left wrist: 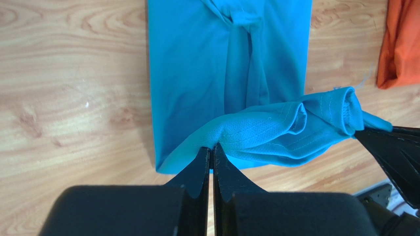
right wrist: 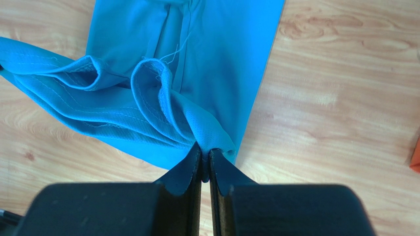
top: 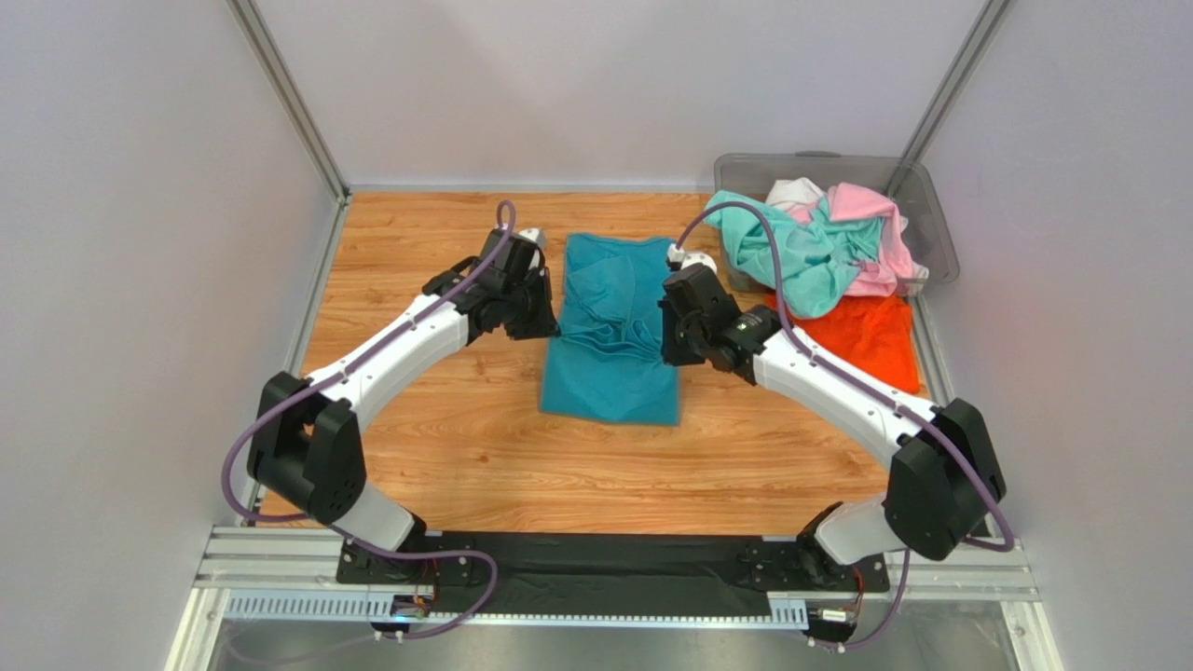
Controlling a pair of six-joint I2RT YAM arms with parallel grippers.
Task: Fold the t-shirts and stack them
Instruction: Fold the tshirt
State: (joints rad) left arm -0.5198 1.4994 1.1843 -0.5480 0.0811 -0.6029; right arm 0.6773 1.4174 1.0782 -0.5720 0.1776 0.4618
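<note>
Two grippers are working here, and both are pinching the same garment. The left gripper is holding its two black, wedge-shaped fingers pressed together on a bunched hem of the teal-blue t-shirt. The right gripper is clamping the opposite corner of that hem in the same way, with a fold of cloth squeezed between its tips. Between the two grips the lifted edge is sagging in soft rolls, showing fine stitched seams and a slightly dimpled knit.

The rest of that shirt is lying as a long, narrow rectangle in the middle of the table, whose top is showing a warm wood-grain pattern.

Five shirts are showing in all. The orange t-shirt is lying flat on the table near the right edge. One grey translucent plastic bin is sitting at the far right corner; the mint-green t-shirt is spilling over its near rim, while the pink t-shirt and the white t-shirt are lying crumpled inside.
</note>
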